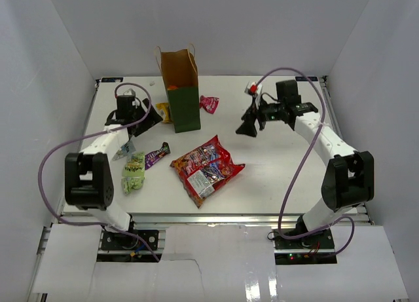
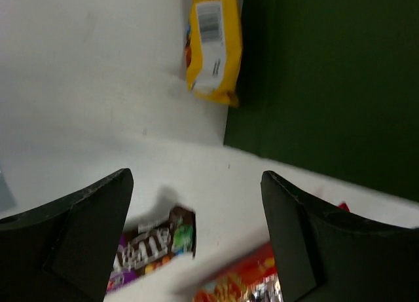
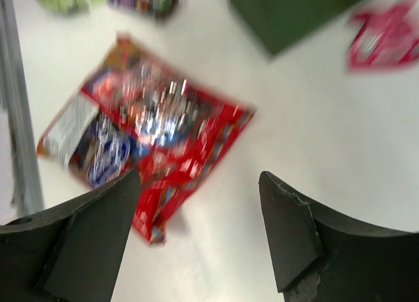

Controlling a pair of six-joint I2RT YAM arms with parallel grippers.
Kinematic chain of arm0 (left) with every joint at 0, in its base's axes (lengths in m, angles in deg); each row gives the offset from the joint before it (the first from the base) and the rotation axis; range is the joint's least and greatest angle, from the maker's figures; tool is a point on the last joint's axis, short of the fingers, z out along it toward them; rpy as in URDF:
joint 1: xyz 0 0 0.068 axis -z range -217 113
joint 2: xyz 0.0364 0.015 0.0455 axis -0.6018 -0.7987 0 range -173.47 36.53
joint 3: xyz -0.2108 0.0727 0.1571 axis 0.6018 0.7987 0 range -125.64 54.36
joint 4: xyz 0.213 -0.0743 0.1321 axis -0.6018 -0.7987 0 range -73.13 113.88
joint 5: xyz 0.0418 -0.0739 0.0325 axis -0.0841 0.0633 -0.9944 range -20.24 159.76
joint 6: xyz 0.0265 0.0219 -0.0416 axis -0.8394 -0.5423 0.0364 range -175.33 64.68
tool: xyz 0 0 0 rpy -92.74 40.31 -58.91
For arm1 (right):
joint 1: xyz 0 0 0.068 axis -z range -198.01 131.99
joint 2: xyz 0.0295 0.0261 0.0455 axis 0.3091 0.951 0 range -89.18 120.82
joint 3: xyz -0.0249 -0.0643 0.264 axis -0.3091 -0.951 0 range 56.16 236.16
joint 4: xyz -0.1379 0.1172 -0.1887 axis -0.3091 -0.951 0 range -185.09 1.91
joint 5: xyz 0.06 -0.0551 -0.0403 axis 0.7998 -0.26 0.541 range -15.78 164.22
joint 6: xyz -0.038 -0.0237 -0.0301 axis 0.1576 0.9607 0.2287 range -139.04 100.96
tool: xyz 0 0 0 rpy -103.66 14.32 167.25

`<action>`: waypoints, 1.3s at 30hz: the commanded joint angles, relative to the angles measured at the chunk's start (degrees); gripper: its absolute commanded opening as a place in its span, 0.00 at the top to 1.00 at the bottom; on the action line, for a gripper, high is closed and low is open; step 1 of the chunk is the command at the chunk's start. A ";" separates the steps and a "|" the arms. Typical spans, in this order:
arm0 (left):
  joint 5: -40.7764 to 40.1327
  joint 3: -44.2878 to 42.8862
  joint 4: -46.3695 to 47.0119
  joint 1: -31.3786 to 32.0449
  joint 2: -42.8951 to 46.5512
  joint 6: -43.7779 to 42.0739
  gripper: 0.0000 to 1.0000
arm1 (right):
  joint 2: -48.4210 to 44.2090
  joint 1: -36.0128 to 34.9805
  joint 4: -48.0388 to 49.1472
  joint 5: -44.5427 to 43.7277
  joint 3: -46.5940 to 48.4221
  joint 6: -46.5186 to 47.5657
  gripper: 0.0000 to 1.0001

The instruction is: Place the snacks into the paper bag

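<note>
White table [image 1: 281, 177], white walls on three sides, and the paper bag [image 1: 185, 112] stood upright toward the far edge, left of centre, its mouth open to the ceiling. The left gripper [image 1: 152, 117] hung low just left of it, jaws spread wide with nothing between them. The right gripper [image 1: 249, 126] hovered well off to the bag's right, also gaping and empty.

Closest prize for the left was the yellow packet [image 1: 163, 111], flat on the table and tucked just beside the bag's left wall, its long axis roughly alongside that wall. Tight spot: the wall left little room for a finger on that side.

Between the arms lay the big red bag [image 1: 206, 168], set diagonally to the table edges. It was nearer the bases than the right gripper and to its left, with bare table all round. The right arm looked the nearer one there.

The pink packet [image 1: 209, 104] sat just right of the paper bag. The purple bar [image 1: 157, 155] and green packet [image 1: 133, 173] lay near the left arm, well inside the near edge.
</note>
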 commanded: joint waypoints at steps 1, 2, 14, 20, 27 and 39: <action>0.91 -9.44 6.41 -0.06 -7.63 -2.96 0.11 | -3.52 0.73 -9.25 0.61 -9.24 10.27 0.21; 1.08 -11.29 6.31 -0.06 -11.92 -3.22 0.11 | -4.31 0.82 -8.99 0.25 -11.17 10.44 0.21; 2.67 -28.53 3.16 1.08 -31.82 -2.78 0.25 | -3.00 2.49 -6.62 2.18 -14.10 6.76 0.19; -1.19 -31.34 -0.70 3.18 -35.51 -3.49 0.29 | -0.54 3.46 -6.18 3.68 -12.25 5.17 0.19; -9.43 -30.39 -5.73 4.33 -34.92 -4.98 0.58 | 0.60 3.72 -6.00 4.12 -11.19 4.82 0.19; -5.97 -8.16 8.93 4.68 -3.12 -8.14 0.73 | 1.40 3.81 -5.91 4.12 -11.02 5.35 0.19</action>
